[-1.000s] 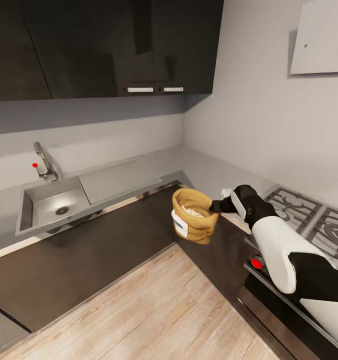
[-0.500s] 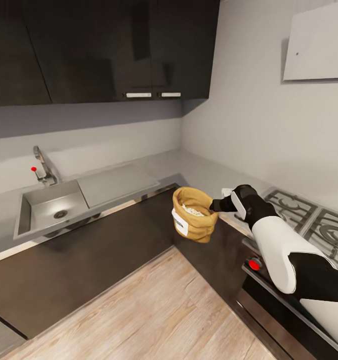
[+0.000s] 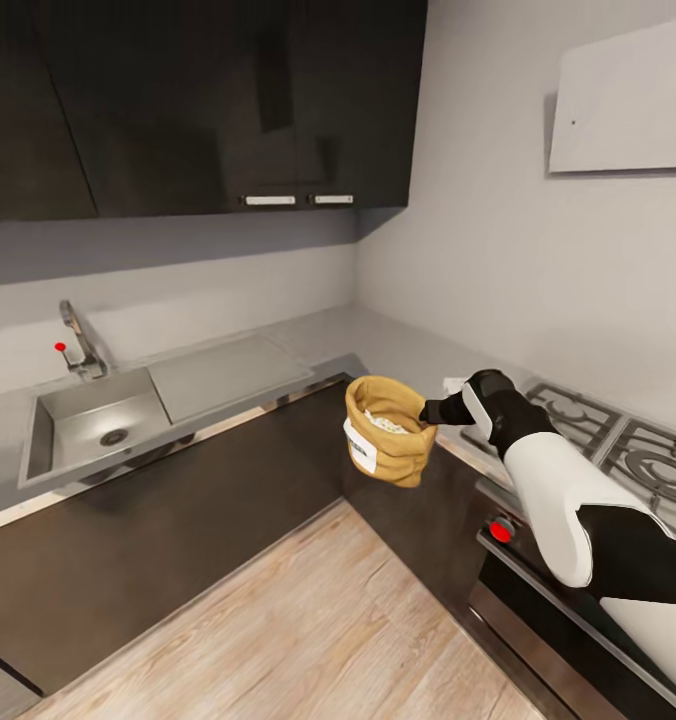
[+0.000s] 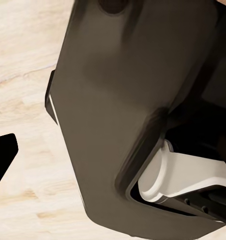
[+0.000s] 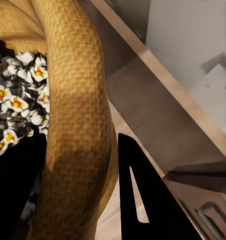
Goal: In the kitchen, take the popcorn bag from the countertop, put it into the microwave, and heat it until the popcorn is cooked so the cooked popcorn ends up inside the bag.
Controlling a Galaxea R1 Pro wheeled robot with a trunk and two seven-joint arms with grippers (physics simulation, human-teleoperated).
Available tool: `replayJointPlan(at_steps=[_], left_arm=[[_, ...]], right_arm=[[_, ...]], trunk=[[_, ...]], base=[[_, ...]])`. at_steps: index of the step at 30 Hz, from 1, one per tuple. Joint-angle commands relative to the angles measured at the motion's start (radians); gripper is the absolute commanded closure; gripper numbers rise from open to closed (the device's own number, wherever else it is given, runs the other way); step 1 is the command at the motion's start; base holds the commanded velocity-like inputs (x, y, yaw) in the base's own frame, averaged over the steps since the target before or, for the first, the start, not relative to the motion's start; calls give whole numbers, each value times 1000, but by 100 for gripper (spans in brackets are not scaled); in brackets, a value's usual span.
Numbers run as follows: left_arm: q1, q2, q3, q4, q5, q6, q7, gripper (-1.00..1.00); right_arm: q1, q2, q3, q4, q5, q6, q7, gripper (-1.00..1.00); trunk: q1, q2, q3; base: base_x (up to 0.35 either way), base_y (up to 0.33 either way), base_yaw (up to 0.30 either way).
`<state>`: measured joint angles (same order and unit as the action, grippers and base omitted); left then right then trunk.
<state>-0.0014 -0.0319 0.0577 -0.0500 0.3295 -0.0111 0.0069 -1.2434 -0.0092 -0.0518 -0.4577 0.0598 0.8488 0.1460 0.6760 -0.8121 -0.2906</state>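
Observation:
My right gripper (image 3: 430,411) is shut on the rolled rim of the popcorn bag (image 3: 386,440), a tan sack with a white label, and holds it in the air in front of the countertop's (image 3: 408,350) corner. Pale popcorn (image 3: 383,422) lies inside the bag. In the right wrist view the rim (image 5: 77,100) runs between the two dark fingers (image 5: 138,195), with white and yellow popcorn (image 5: 12,100) beside it. The left wrist view has one dark fingertip (image 4: 2,157) over wooden floor next to my dark base (image 4: 123,100). The microwave is out of view.
A steel sink (image 3: 98,425) with a tap (image 3: 78,340) sits at the left of the worktop. The gas hob (image 3: 628,450) and a red oven knob (image 3: 500,531) lie under my right arm. Dark wall cabinets (image 3: 228,100) and a white hood (image 3: 628,100) hang above. Wooden floor (image 3: 328,620) spreads below.
The whole picture has slid left and slightly down, so the camera has moved. The bag and my right arm keep their place in the picture, with the grip unchanged.

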Motion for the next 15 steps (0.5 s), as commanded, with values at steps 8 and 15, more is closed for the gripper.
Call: replayJointPlan(at_steps=[8,15], left_arm=[[0,-2,4,-1,-4,-1,1,-100],[0,-2,2,-1,-6,-1,1,-100]], right_arm=[[-1,1,-5,0,6,4,6,100],[-1,0,-5,1,7,1,6,100]], trunk=[[0,-1,11],[0,-1,15]], base=[[0,0,-68],[0,0,-36]])
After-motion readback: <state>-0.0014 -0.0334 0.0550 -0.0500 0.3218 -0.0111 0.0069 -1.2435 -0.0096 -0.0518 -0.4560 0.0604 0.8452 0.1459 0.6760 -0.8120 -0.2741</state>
